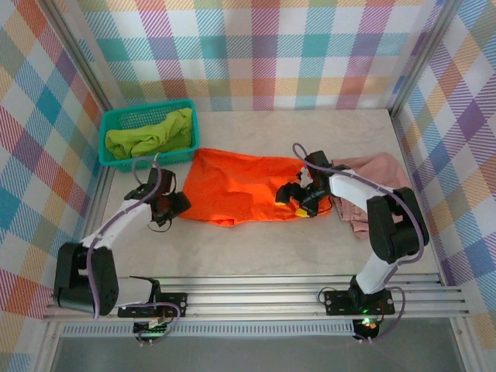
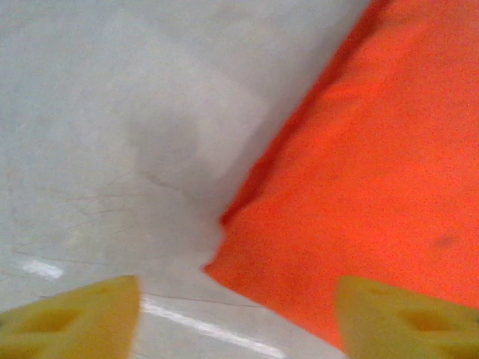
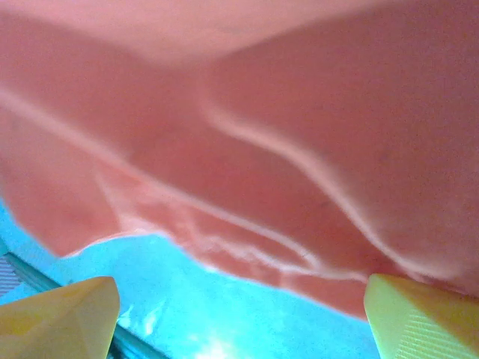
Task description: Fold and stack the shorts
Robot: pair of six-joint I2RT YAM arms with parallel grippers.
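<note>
Bright orange soft cloth shorts (image 1: 240,186) lie flat between both arms; left gripper (image 2: 236,310) spread wide, empty, hem corner (image 2: 213,265) just ahead of it; right gripper (image 3: 239,310) likewise spread, cloth close ahead; judged light, limp; pinch outer corners.

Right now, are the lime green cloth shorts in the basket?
In: lime green cloth shorts lie crumpled inside the teal mesh basket.
</note>
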